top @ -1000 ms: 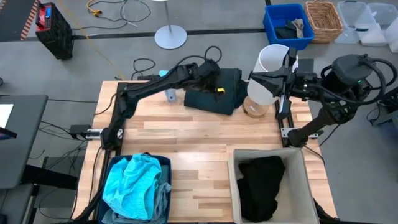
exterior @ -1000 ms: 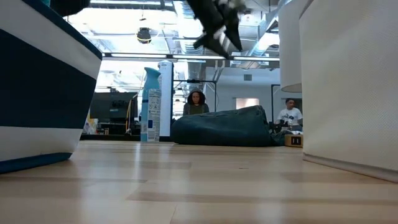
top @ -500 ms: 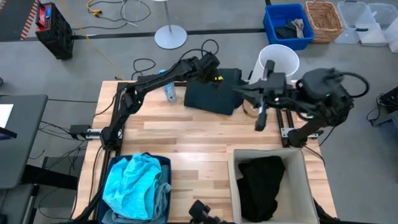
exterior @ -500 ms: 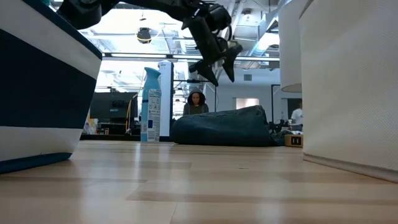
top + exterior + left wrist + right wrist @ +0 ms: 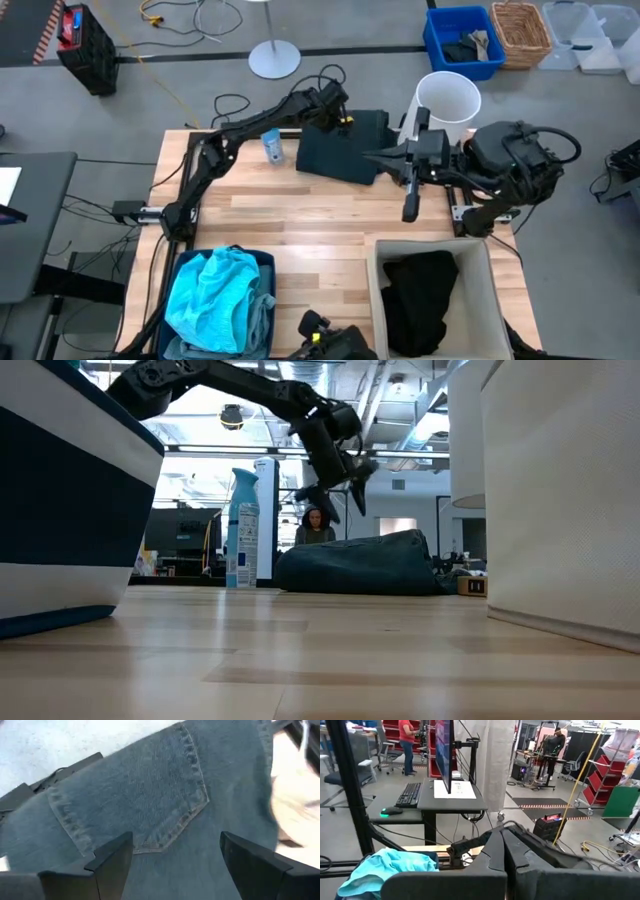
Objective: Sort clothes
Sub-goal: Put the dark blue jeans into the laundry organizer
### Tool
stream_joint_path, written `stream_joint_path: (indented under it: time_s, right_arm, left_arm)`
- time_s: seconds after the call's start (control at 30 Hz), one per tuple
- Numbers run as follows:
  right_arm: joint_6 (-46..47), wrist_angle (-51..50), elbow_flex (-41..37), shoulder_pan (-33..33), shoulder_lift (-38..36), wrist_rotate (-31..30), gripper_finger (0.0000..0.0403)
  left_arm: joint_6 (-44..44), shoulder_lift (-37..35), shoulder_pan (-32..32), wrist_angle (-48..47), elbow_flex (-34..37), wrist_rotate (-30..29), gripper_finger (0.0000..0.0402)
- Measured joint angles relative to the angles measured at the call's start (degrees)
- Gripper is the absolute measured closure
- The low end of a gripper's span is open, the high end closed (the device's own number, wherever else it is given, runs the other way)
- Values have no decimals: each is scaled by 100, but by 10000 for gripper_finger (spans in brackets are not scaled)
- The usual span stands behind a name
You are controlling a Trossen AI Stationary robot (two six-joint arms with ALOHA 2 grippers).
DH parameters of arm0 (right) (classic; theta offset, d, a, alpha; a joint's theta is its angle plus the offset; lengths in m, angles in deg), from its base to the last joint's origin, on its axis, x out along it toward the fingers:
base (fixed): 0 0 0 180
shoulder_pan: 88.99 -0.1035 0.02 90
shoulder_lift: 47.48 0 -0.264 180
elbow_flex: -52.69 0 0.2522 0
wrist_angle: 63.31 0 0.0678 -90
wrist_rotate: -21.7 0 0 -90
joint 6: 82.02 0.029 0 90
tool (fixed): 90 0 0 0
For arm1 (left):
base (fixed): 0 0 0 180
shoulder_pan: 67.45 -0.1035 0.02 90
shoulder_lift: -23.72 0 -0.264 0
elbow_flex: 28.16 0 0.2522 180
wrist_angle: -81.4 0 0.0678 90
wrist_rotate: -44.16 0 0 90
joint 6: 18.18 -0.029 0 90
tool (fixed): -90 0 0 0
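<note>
Denim-like dark teal garment point(image 5: 345, 145) lies at the counter's point(image 5: 300, 215) far edge, and the left end effector point(image 5: 333, 103) has dropped toward it, fingers apart, so a grab looks next. Right end effector point(image 5: 408, 190) has swung inward mid-counter, fingers together, empty.

Robotics lab or workshop, open-plan, industrial. Grey concrete floor point(image 5: 90, 120) strewn with loose cables point(image 5: 190, 20). Exposed ceiling ducts and lights point(image 5: 232, 415) overhead. Desk with monitor and keyboard point(image 5: 410, 795), office chair point(image 5: 362, 772), red shelving racks point(image 5: 600, 780) behind. People standing at workstations point(image 5: 410, 745). Butcher-block worktop point(image 5: 300, 220) in metal frame, storage crates point(image 5: 462, 40) and wicker basket point(image 5: 522, 32) past far right corner.
</note>
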Motion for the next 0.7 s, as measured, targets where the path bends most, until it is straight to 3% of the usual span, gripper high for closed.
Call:
stream_joint_path:
  time_s: [0.37,0.7]
  right_arm:
    - [-32,15,0,-246,-23,17,403]
    - [-190,-69,0,-496,-62,87,403]
  left_arm:
    - [222,425,54,-244,-8,-26,109]
    - [701,1043,151,-761,-15,1201,109]
